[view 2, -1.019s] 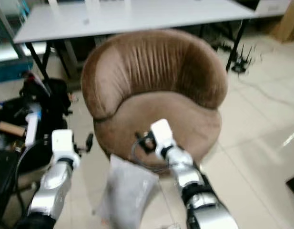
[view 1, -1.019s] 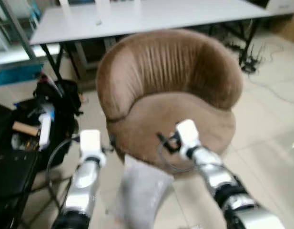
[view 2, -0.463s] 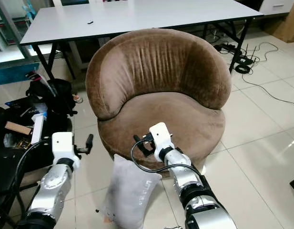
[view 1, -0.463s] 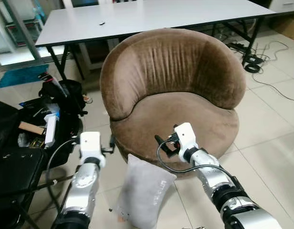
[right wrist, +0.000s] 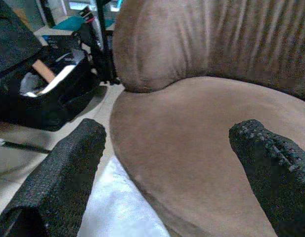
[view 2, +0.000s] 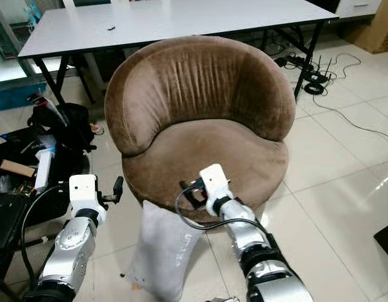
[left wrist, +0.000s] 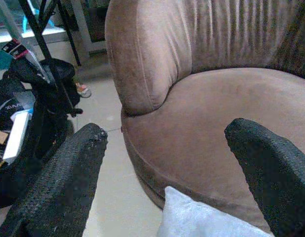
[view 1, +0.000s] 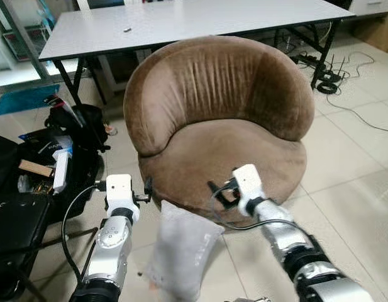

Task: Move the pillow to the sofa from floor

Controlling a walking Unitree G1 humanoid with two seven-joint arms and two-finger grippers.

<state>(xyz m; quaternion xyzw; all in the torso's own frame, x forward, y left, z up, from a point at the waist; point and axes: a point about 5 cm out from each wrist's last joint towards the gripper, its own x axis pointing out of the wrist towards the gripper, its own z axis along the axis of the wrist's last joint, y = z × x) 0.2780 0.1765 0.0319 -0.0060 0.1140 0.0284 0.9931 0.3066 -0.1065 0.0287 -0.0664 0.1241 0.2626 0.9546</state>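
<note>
While the pillow [view 2: 162, 248] stands on the floor [view 2: 332, 207] leaning against the sofa [view 2: 200, 126] front, both grippers, left [left wrist: 164, 163] and right [right wrist: 167, 163], hover spread wide, holding nothing. Pre-grasp step. Next: lower both, pinch the pillow's sides, lift onto the seat.

The pillow [view 2: 161, 248] stands between the two arms, and its lower end seems to run off the bottom edge of the picture, so its contact with the floor cannot be made out. In the left wrist view just a pale corner [left wrist: 201, 217] pokes up between the spread fingers [left wrist: 68, 177], the rest cut off. Beyond the left gripper [view 2: 118, 187], the open black bag [view 2: 30, 170] holds items too small to identify.
</note>
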